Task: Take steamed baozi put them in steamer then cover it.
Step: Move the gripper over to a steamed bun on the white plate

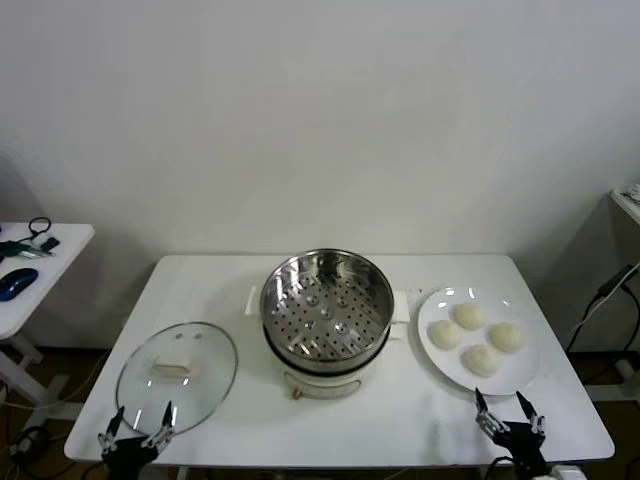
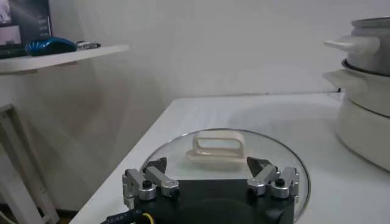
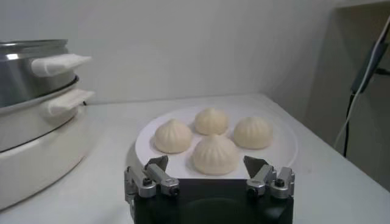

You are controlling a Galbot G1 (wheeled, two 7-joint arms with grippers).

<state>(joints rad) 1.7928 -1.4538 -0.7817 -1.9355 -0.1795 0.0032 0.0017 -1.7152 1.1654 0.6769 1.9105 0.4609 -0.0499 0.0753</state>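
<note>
Left gripper (image 1: 140,421) hangs wide open, empty, at the table's (image 1: 215,280) near edge, just before the glass cover (image 1: 177,375) lying flat left of the steamer (image 1: 326,310). Right of the steamer, four pleated cream baozi (image 1: 478,338) cluster on a white plate (image 1: 432,345). Right gripper (image 1: 508,412), likewise spread and empty, waits before it.

Bright, even, soft-shadowed light; mild blur.

The black left gripper (image 1: 138,423) hangs low at the robot's left, jaws spread wide and empty. The black right gripper (image 1: 508,410) mirrors it on the right, equally wide and empty.
</note>
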